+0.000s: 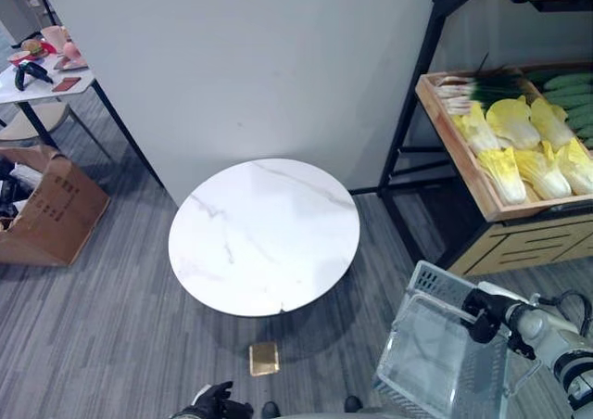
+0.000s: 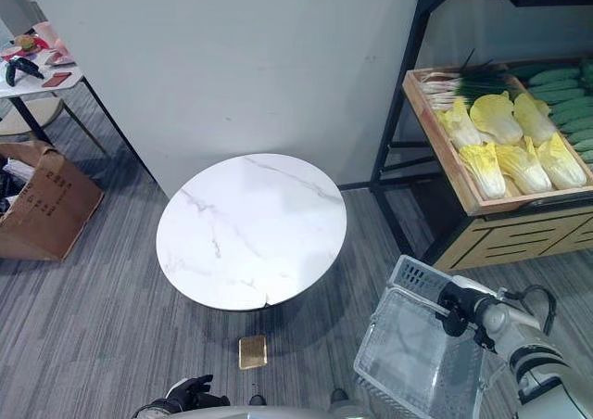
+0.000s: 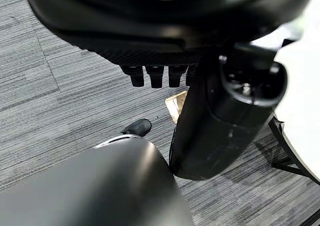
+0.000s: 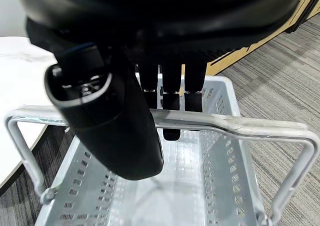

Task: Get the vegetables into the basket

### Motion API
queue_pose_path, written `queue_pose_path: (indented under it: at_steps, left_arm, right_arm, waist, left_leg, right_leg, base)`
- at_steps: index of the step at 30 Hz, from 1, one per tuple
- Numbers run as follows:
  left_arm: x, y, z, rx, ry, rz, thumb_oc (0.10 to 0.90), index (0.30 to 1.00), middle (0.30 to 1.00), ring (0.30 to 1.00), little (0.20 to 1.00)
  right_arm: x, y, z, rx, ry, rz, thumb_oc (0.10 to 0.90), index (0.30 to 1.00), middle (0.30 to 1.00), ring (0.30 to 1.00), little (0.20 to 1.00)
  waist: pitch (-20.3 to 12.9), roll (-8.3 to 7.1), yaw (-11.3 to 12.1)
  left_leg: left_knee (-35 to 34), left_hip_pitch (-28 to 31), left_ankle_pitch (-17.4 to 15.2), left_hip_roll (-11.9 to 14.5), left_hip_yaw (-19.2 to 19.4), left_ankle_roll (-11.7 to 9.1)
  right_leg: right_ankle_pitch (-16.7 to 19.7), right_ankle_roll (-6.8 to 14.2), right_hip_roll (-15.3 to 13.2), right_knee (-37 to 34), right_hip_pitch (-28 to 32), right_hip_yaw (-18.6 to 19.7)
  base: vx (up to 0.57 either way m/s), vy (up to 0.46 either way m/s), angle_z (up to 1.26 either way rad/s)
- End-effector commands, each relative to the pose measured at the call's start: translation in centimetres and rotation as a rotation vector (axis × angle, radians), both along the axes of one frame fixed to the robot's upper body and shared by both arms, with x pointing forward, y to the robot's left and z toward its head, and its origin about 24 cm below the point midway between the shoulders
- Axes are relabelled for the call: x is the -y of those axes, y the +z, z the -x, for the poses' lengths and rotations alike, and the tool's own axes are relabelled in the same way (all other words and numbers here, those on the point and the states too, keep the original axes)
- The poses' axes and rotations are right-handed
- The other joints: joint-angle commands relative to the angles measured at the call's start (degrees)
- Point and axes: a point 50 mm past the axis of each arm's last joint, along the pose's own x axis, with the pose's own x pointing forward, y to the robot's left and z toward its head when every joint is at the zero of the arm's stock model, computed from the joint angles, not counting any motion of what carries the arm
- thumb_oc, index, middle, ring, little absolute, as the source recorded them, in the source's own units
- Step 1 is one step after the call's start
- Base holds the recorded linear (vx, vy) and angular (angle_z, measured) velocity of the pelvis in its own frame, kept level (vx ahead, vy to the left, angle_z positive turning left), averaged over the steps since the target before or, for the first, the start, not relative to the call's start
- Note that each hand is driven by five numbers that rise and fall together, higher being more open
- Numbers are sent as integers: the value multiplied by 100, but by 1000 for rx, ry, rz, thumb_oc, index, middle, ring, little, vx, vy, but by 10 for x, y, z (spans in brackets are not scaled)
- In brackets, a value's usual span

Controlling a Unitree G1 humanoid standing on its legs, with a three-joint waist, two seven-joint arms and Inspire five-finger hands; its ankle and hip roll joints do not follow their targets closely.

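Note:
Yellow napa cabbages [image 1: 514, 122], green onions [image 1: 473, 90] and cucumbers [image 1: 570, 95] lie in a wooden crate [image 1: 463, 173] on the shelf at the right. A pale grey plastic basket [image 1: 435, 280] hangs at the lower right, below the crate, with nothing in it. My right hand [image 1: 482, 306] grips the basket's handle [image 4: 230, 126], fingers [image 4: 170, 101] curled over the bar. At the bottom edge, my left hand [image 1: 215, 402] hangs low over the floor with relaxed fingers [image 3: 155, 76], holding nothing.
A round white marble table [image 1: 264, 234] stands in the middle, left of the basket. The black metal shelf frame [image 1: 417, 95] holds the crate. A cardboard box [image 1: 46, 210] sits at the far left and a small gold square [image 1: 264, 358] lies on the carpet.

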Motion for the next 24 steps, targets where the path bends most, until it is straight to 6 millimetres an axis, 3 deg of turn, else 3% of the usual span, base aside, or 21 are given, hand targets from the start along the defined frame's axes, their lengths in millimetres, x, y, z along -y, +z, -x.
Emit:
queue_pose_path:
  at_steps: [1,6,12,13,14,15,16,19,20,22,24]
  left_arm:
    - [-4,-3,14,-75,-83,-24,900,1000,1000,1000,1000]
    - [-7,-1,5,-52,-108,-47,900,1000,1000,1000,1000]
    - [-17,5,-12,-6,-110,-94,900,1000,1000,1000,1000]
    - [-19,6,-13,-2,-105,-100,900,1000,1000,1000,1000]
    - [-23,7,-15,3,-99,-113,900,1000,1000,1000,1000]
    - [-23,7,-15,4,-98,-114,900,1000,1000,1000,1000]
    - [-28,8,-16,7,-91,-131,900,1000,1000,1000,1000]
    - [-32,9,-15,1,-77,-145,900,1000,1000,1000,1000]
    - [-36,9,-11,-10,-56,-154,900,1000,1000,1000,1000]
    - [-37,9,-9,-13,-48,-158,900,1000,1000,1000,1000]
    - [-40,8,-5,-24,-17,-160,900,1000,1000,1000,1000]
  right_arm:
    - [-1,53,-54,286,-29,-1,400,300,300,300,300]
    - [-18,54,-65,316,11,-40,400,300,300,300,300]
    - [-33,48,-64,349,27,-114,400,300,300,300,300]
    - [-36,48,-65,352,33,-122,400,300,300,300,300]
    - [-41,44,-65,350,36,-140,400,300,300,300,300]
    - [-42,44,-66,351,36,-141,400,300,300,300,300]
    - [-51,42,-69,360,50,-170,400,300,300,300,300]
    - [-63,38,-72,360,65,-206,400,300,300,300,300]
    - [-75,33,-74,356,79,-241,400,300,300,300,300]
    - [-81,31,-76,353,88,-256,400,300,300,300,300]
    - [-95,26,-79,334,115,-281,400,300,300,300,300]
  waist:
    - [-97,-514,101]
    - [57,-543,3]
    - [324,-588,-177]
    - [391,-572,-162]
    - [431,-556,-85]
    - [420,-569,-85]
    - [476,-520,20]
    - [468,-514,89]
    - [437,-543,181]
    - [417,-571,252]
    - [270,-652,529]
  left_leg:
    - [23,383,-574,-184,14,45]
    - [12,307,-611,-340,183,163]
    - [12,174,-637,-447,497,215]
    - [14,186,-655,-401,595,207]
    - [26,173,-638,-320,749,183]
    - [21,151,-612,-327,754,179]
    - [45,164,-610,-176,1007,121]
    - [75,176,-599,-63,1176,67]
    - [112,200,-600,1,1347,25]
    - [151,203,-609,8,1435,6]
    - [180,243,-709,27,1700,-79]
  right_leg:
    - [551,549,-303,148,-577,279]
    - [665,731,-387,350,-880,517]
    - [957,929,-513,440,-1300,631]
    - [944,944,-540,500,-1338,473]
    - [939,904,-691,562,-1386,21]
    - [956,897,-696,560,-1410,27]
    - [919,830,-991,635,-1353,-807]
    - [899,792,-1251,644,-1252,-1261]
    - [968,832,-1540,658,-1149,-1579]
    - [1044,863,-1699,644,-1060,-1794]
    - [1245,1013,-2005,427,-754,-2607]
  base:
    - [-74,149,-39]
    - [-57,113,-37]
    - [-60,113,-35]
    - [-100,25,-47]
    - [-68,-19,-56]
    - [-90,-54,-99]
    - [-78,-56,-105]
    - [-48,-50,-78]
    - [-35,-59,-55]
    - [-8,-69,-38]
    - [-26,-117,-73]
